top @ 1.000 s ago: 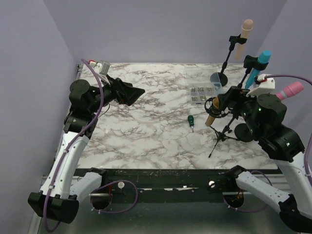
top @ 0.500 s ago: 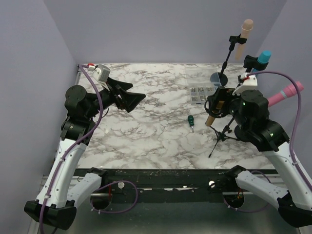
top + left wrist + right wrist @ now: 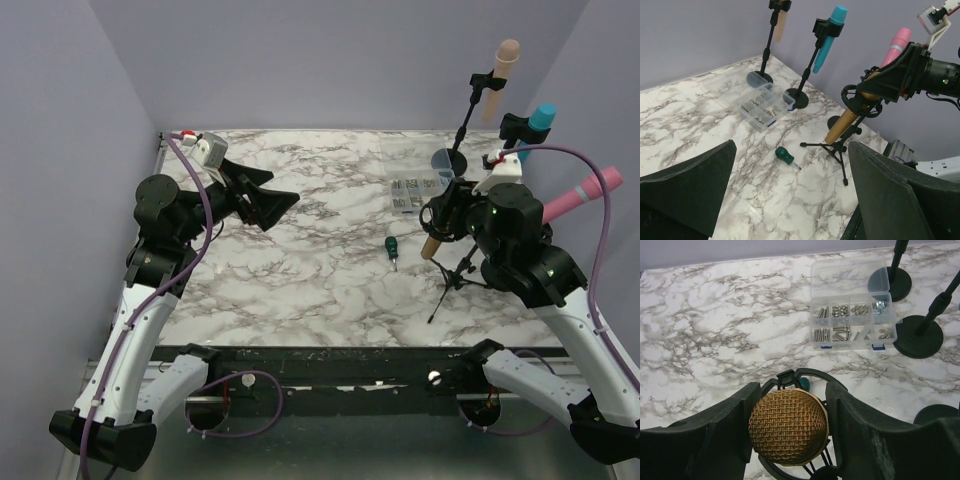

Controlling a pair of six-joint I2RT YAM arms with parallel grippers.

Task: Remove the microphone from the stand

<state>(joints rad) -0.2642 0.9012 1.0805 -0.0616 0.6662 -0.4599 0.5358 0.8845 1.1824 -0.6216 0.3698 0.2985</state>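
Microphone (image 3: 788, 426) seated in the stand (image 3: 840, 150), right side of counter (image 3: 300, 270).
Right gripper (image 3: 790, 432) closed on the gold mesh head, one finger against each side. Left gripper (image 3: 795, 200) spread wide, holding nothing. Long axis tilted: head up toward the right arm, tail slanting down toward the screwdriver (image 3: 391, 249).

text: none legible — labels: none — numbers: none
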